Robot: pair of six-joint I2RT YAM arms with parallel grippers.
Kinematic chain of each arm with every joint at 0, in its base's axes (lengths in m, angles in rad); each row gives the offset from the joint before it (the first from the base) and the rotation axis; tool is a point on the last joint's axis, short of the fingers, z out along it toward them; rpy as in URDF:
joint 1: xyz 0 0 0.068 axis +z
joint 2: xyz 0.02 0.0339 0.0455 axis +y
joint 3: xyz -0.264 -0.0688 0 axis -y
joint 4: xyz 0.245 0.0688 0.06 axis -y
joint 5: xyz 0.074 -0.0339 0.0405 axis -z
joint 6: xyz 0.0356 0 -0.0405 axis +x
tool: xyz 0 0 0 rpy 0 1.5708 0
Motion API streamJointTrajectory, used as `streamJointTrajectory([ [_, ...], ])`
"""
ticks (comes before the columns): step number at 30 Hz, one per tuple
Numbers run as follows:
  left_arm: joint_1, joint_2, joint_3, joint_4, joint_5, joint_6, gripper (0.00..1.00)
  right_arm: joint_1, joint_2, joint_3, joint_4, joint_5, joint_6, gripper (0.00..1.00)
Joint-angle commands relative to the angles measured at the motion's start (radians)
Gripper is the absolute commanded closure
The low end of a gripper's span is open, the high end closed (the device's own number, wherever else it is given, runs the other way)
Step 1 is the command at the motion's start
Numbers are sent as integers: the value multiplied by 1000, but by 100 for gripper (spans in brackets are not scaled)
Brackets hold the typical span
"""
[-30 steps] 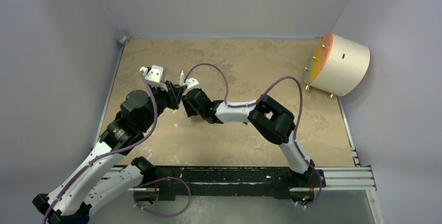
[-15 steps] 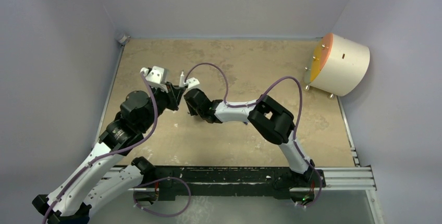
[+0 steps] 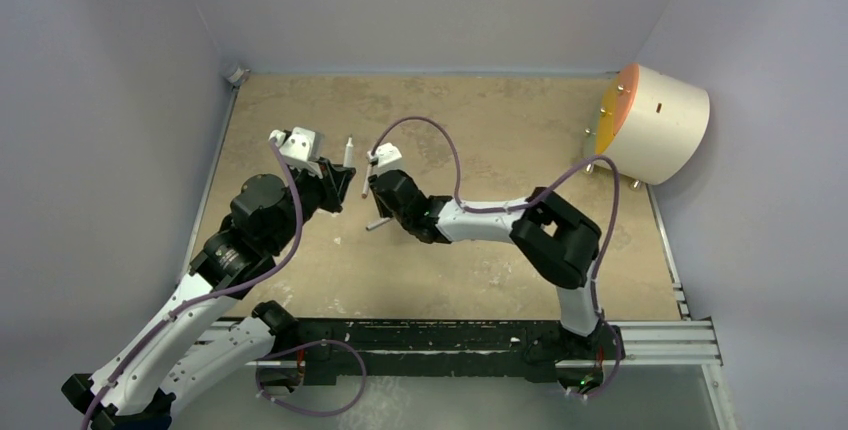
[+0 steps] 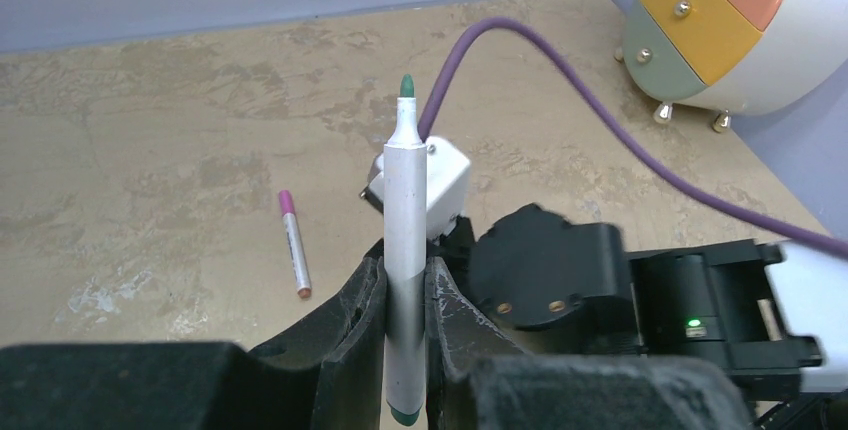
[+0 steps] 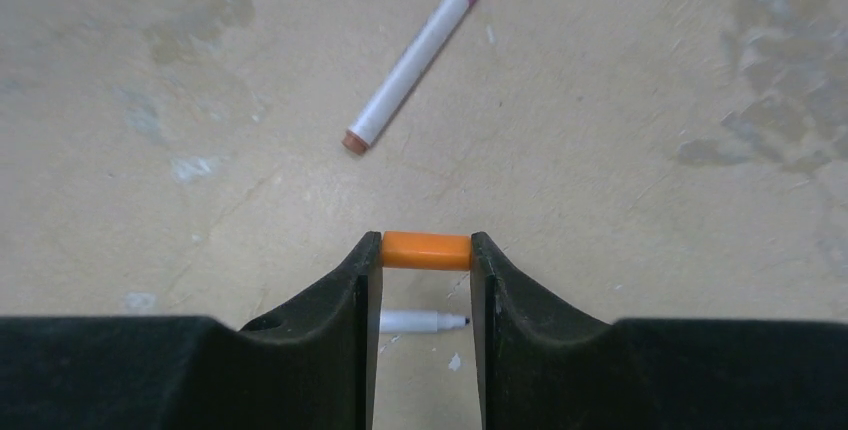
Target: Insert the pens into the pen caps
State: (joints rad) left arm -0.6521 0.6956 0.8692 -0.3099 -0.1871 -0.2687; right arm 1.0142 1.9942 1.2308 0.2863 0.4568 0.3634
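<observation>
My left gripper (image 4: 405,275) is shut on a white-grey pen (image 4: 406,210) and holds it upright, its green tip on top. In the top view this pen (image 3: 348,150) stands just left of the right wrist. My right gripper (image 5: 426,250) points down at the table. Its fingertips press on both ends of an orange pen cap (image 5: 426,250), held crosswise. Beneath the jaws lies a bare pen (image 5: 420,322) with a dark tip. A pen wearing a pink cap (image 5: 420,50) lies further out on the table, and it shows as the pink-capped pen (image 4: 294,242) in the left wrist view.
A round white drawer unit (image 3: 655,122) with an orange front stands at the back right corner. A purple cable (image 4: 560,100) arches above the right wrist. Grey walls close in the sand-coloured table (image 3: 500,250) on three sides.
The right wrist has swung away from the left gripper, and its jaws have closed from wide open onto the orange cap. The left gripper and its pen have not moved.
</observation>
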Motion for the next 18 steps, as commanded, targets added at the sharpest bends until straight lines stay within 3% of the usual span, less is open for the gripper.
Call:
streamJointTrajectory([
  [1,-1,-8,5,28,0,15,100,-2,-136,-43,89,59,-123,86],
  [6,-1,-4,11,31,7,13,100,-20,-289,-216,158,-51,-264,86],
  [10,0,2,9,34,21,8,100,-26,-406,-332,94,-205,-360,87],
  [15,1,11,15,36,32,9,100,8,-490,-480,127,-325,-292,87],
  [18,0,12,18,36,33,12,100,57,-429,-518,159,-315,-230,88],
])
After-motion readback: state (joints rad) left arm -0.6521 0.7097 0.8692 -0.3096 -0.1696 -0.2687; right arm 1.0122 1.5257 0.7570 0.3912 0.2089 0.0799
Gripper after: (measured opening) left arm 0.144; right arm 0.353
